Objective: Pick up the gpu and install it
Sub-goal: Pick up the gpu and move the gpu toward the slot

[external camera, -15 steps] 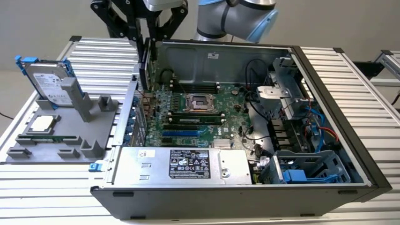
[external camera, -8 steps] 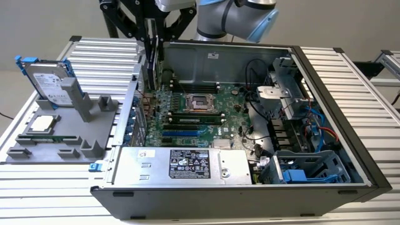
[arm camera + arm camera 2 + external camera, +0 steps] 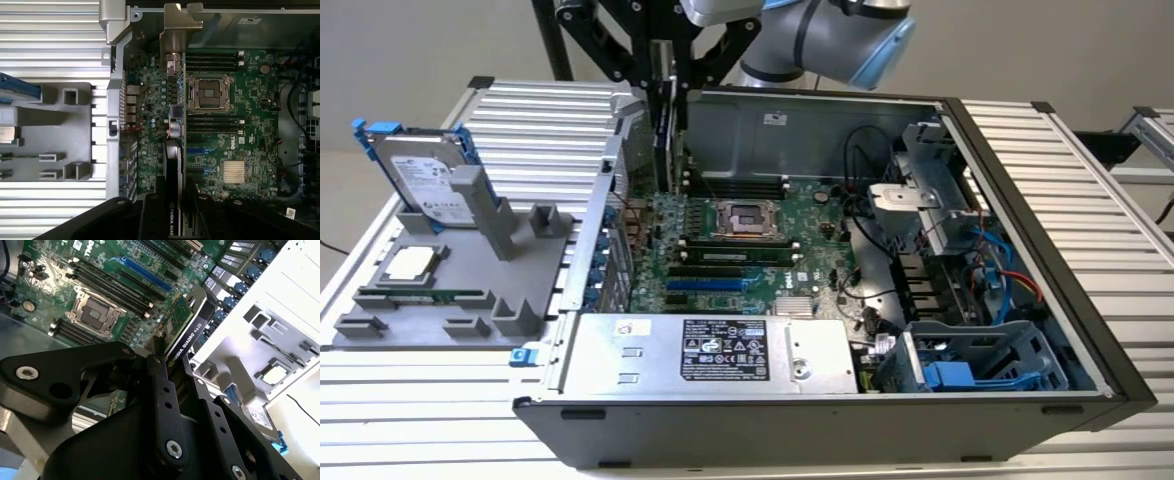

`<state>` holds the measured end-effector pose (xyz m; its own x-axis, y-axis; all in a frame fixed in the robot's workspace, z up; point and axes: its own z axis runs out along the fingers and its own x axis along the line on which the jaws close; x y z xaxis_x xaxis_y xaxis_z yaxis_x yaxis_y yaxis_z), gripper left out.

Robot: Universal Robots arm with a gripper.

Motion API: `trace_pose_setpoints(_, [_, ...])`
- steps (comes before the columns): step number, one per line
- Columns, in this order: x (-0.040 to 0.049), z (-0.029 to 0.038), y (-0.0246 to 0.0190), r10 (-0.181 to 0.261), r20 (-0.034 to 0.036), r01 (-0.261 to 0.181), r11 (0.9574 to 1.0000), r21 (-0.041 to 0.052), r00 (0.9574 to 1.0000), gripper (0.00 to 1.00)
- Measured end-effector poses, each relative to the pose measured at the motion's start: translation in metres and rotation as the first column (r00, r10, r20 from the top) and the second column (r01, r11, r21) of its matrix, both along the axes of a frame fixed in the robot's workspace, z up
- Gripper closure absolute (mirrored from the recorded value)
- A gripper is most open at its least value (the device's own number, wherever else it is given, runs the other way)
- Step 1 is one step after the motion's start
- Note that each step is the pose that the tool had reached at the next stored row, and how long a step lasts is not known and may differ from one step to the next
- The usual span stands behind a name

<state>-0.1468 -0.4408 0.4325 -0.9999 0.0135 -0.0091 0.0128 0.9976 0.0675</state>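
Clamping gpu (image 3: 186, 335), gripper (image 3: 171, 365) hovers over mobo (image 3: 45, 285) — prob. not seated.

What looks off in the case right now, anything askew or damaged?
Nothing damaged or spilled. The thin green-and-black gpu card hangs edge-down in the black gripper above the green motherboard, seemingly not in a slot. The square silver processor socket is bare.
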Motion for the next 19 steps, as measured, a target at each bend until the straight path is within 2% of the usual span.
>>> trace_pose_setpoints(19, [0.0311,0.0000,0.0000,0.000,0.0000,0.000,1.0000,0.0000,1.0000,1.00])
